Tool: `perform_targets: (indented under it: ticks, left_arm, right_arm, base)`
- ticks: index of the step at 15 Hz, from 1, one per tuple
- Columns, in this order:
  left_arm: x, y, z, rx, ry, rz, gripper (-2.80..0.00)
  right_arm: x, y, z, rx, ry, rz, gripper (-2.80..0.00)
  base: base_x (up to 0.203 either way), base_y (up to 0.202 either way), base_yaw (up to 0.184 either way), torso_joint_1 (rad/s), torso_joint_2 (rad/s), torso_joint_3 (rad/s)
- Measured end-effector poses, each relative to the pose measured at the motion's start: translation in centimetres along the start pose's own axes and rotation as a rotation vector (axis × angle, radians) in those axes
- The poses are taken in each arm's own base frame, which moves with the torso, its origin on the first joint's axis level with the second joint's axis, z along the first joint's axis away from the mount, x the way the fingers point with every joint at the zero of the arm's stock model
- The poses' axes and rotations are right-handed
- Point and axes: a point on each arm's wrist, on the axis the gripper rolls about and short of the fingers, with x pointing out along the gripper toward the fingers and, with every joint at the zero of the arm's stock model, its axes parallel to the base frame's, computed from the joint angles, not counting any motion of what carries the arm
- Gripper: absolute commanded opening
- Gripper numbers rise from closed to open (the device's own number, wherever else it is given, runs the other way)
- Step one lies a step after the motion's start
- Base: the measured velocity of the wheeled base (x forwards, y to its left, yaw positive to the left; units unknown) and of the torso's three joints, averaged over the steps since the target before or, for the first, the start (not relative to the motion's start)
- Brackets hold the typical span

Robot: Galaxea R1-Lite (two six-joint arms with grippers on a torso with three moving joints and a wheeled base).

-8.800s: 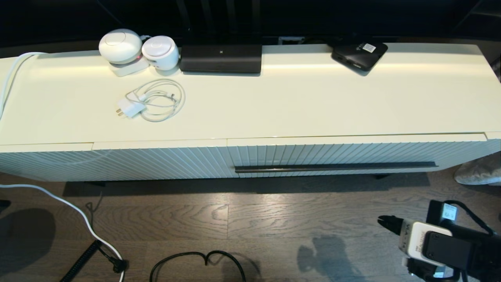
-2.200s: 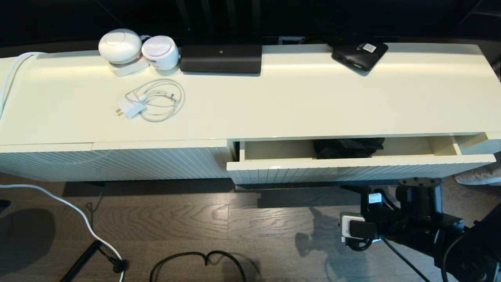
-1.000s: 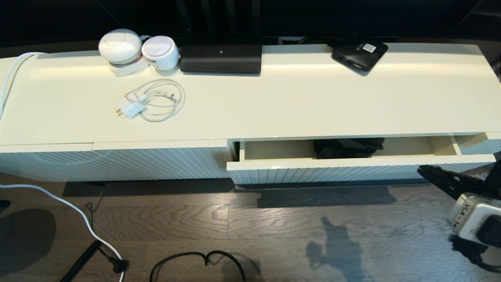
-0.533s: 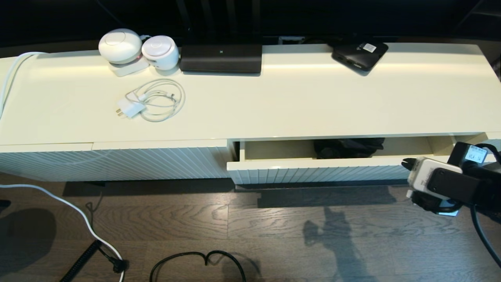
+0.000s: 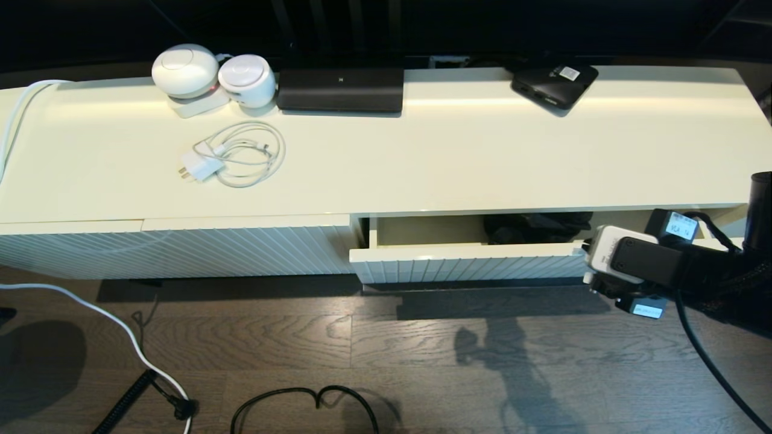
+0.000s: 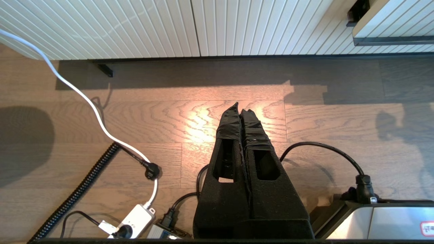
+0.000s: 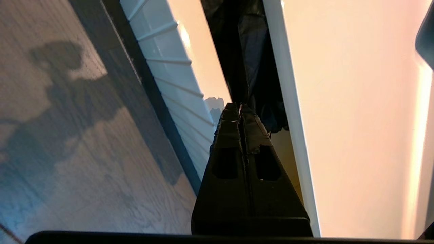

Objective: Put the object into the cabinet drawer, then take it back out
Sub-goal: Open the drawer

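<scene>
The cabinet drawer (image 5: pixel 470 264) stands partly pulled out, its glossy cream inside showing. The black folding umbrella (image 5: pixel 534 226) lies inside it with rumpled fabric, half hidden under the cabinet top. My right gripper (image 5: pixel 585 246) hovers at the drawer's front rim, just right of the umbrella. In the right wrist view this gripper (image 7: pixel 239 107) is shut and empty, over the ribbed front (image 7: pixel 169 78), and the umbrella (image 7: pixel 252 51) lies just beyond its tips. My left gripper (image 6: pixel 240 107) is shut and empty, parked low over the wooden floor, out of the head view.
On the cabinet top (image 5: pixel 458 157) sit two white round devices (image 5: pixel 211 73), a coiled white charger cable (image 5: pixel 235 155), a long black box (image 5: pixel 339 89) and a small flat black box with a white label (image 5: pixel 553 84). Cables (image 5: pixel 301 401) and a power strip (image 6: pixel 134 220) lie on the floor.
The drawer, shut at first, now stands pulled out. Over the last second my right gripper has moved left along the drawer's front rim near the umbrella.
</scene>
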Motion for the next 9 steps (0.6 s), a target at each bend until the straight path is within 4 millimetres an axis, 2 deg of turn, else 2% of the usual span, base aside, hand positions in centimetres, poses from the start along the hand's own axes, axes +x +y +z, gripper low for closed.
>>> perform_targets:
  ticks: [5, 9]
  left_arm:
    - [0.0, 0.0, 0.0, 0.0, 0.0, 0.001, -2.8]
    - [0.0, 0.0, 0.0, 0.0, 0.0, 0.0, -2.8]
  right_arm:
    - [2.2, -0.1, 0.4, -0.021, -0.032, -0.041, -2.8]
    - [3.0, 0.2, 0.4, -0.054, -0.033, -0.029, -2.8]
  base:
    - [0.0, 0.0, 0.0, 0.0, 0.0, 0.0]
    - [0.0, 0.0, 0.0, 0.0, 0.0, 0.0]
